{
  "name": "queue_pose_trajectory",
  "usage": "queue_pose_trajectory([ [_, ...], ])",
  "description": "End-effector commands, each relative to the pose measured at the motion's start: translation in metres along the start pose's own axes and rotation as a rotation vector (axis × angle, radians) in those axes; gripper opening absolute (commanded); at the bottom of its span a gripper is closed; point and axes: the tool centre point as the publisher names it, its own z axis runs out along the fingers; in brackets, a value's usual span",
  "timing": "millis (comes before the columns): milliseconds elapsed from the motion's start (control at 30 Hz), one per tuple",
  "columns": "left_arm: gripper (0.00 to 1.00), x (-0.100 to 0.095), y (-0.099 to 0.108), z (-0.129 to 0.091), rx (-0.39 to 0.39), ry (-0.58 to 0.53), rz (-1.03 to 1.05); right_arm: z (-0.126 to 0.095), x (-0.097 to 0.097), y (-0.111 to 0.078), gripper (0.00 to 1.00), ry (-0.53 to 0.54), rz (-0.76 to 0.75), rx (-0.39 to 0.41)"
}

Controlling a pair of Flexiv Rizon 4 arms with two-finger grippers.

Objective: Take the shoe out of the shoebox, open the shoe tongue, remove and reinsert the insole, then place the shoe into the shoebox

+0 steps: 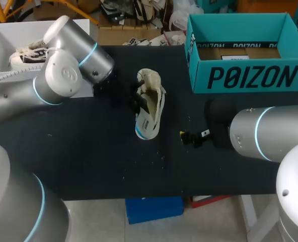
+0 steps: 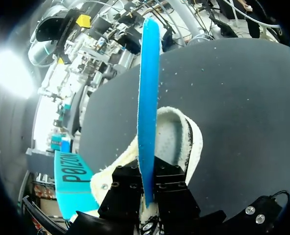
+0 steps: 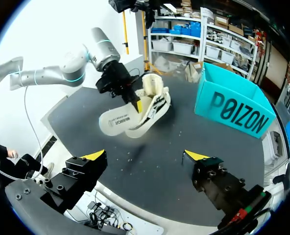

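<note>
A white low shoe [image 1: 150, 108] stands upright in the middle of the black table, sole down. My left gripper [image 2: 147, 195] is at the shoe's opening [image 2: 177, 139] and is shut on the blue insole [image 2: 148, 93], which stands edge-on between its fingers and sticks out ahead of them. The same gripper [image 1: 135, 102] shows against the shoe's left side in the head view. The teal shoebox [image 1: 244, 75] stands open at the back right. My right gripper [image 3: 145, 156] hovers well above the table, well short of the shoe, open and with nothing in it.
A white bin [image 1: 3, 35] at the back left holds another shoe [image 1: 30, 54]. Small crumbs dot the black tabletop [image 1: 88, 161]. The table's front edge runs nearer to me than my right gripper [image 1: 192, 137].
</note>
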Motion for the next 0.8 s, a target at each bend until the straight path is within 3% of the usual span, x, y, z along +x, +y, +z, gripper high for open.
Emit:
queue_pose_trajectory([
  [33, 0.16, -0.003, -0.010, -0.007, -0.022, 0.013, 0.000, 0.002, 0.001, -0.001, 1.00, -0.001, 0.001, -0.005],
  [100, 0.31, -0.002, -0.014, -0.010, -0.018, 0.018, -0.002, 0.002, 0.001, -0.001, 1.00, -0.001, 0.001, -0.005],
  [133, 0.43, -0.001, -0.016, -0.012, -0.016, 0.022, -0.003, 0.002, 0.001, -0.001, 1.00, -0.001, 0.001, -0.005],
  [167, 0.46, 0.001, -0.019, -0.014, -0.014, 0.024, -0.005, 0.002, 0.001, -0.001, 1.00, -0.001, 0.001, -0.005],
  [433, 0.39, 0.011, -0.038, -0.022, 0.018, 0.077, -0.021, 0.002, 0.001, -0.001, 1.00, -0.001, 0.001, -0.005],
  [800, 0.39, 0.015, -0.060, -0.022, 0.035, 0.081, -0.015, 0.002, 0.001, -0.001, 1.00, -0.001, 0.001, -0.005],
])
